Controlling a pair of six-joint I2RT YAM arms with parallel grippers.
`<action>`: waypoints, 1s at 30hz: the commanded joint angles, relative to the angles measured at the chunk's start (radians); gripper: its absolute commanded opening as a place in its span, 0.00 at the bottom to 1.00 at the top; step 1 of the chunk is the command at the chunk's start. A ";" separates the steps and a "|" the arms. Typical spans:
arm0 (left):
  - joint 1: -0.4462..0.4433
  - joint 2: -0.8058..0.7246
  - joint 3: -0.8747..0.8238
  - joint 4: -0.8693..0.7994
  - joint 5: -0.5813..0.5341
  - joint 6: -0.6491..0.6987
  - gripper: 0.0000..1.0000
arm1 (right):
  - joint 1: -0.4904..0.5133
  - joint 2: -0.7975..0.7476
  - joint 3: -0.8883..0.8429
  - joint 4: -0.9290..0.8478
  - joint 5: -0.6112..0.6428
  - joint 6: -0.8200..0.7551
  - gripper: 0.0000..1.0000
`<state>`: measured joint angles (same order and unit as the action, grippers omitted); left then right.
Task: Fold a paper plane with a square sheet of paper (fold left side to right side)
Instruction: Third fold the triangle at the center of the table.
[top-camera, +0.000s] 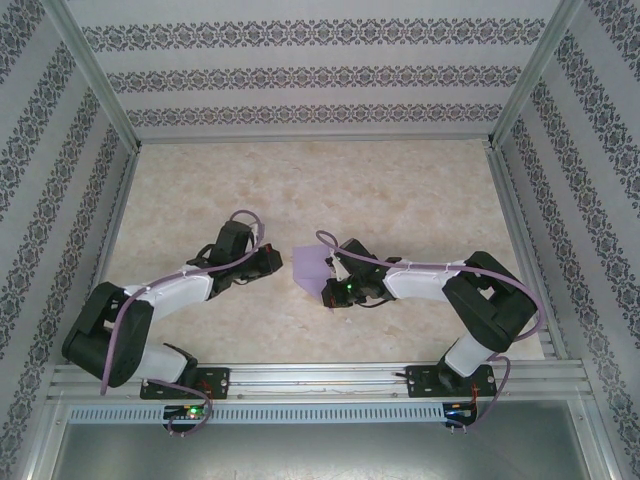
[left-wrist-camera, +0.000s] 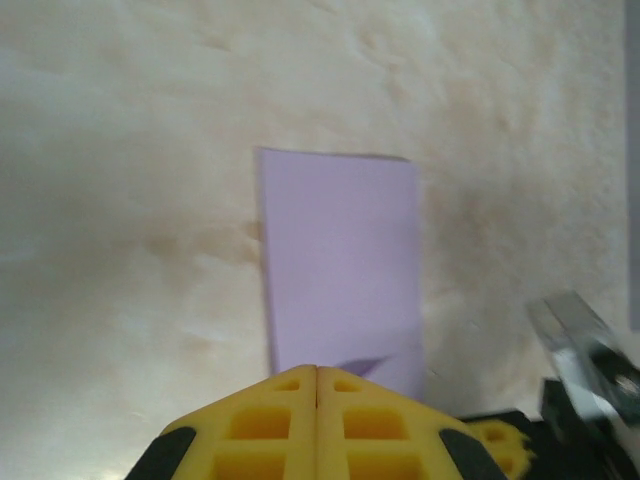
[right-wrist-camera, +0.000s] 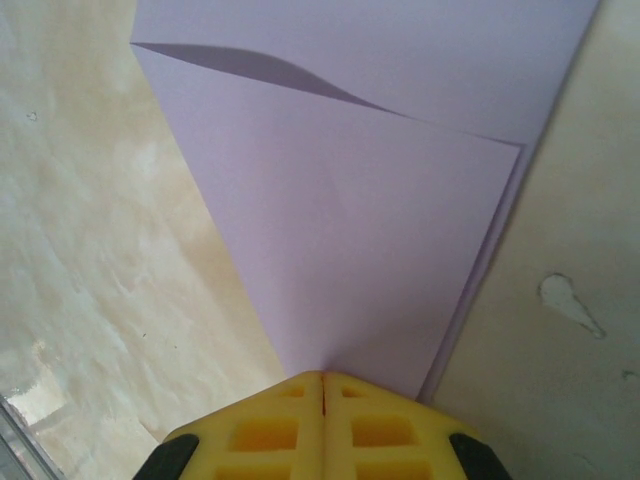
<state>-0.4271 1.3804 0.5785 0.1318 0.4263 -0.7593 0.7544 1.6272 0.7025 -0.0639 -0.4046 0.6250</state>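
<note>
Judging from how the square sheet of paper (top-camera: 310, 264) lies, doubled over near the middle of the table (top-camera: 430, 200), you are at the creasing stage of a diagonal fold of the near-left corner.

Your right gripper (right-wrist-camera: 323, 380) has its yellow fingers pressed together, and its tip sits at the sheet's near corner, at 6 o'clock in its wrist view. Whether it nips a layer you cannot tell. Your left gripper (left-wrist-camera: 317, 372) is also closed with nothing in it. Its tip is in the air to the left of the sheet, not touching it. From above, the left gripper is at the paper's 9 o'clock and the right at about 4 o'clock.

To do this step well, first look at the upper layer. In the right wrist view it bows up toward 11 o'clock with a shadow beneath. A sliver of the lower layer also peeks out along the edge at 4 o'clock, so the edges do not quite match. Square them before you commit to the crease. Then pin one end with one closed tip and draw the other flat along the folded edge, slowly, because thin paper will probably skid on this smooth top.

In the left wrist view the sheet reads as a rectangle with its long axis running 12 to 6. Its folded corner gives it a slanted nose, so it points to the near side. From above, your right gripper covers too much of it to read the axis.
</note>
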 joint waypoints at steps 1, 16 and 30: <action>-0.058 0.013 -0.023 0.054 0.076 -0.009 0.00 | -0.007 0.027 -0.044 -0.086 0.029 0.016 0.00; -0.170 0.289 0.104 0.118 0.080 0.001 0.00 | -0.013 0.026 -0.052 -0.072 0.026 0.024 0.00; -0.173 0.334 0.062 0.029 -0.039 0.031 0.00 | -0.013 -0.042 0.024 -0.041 -0.048 0.050 0.00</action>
<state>-0.5900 1.6897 0.6662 0.2241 0.4744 -0.7620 0.7479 1.6218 0.6987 -0.0578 -0.4343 0.6579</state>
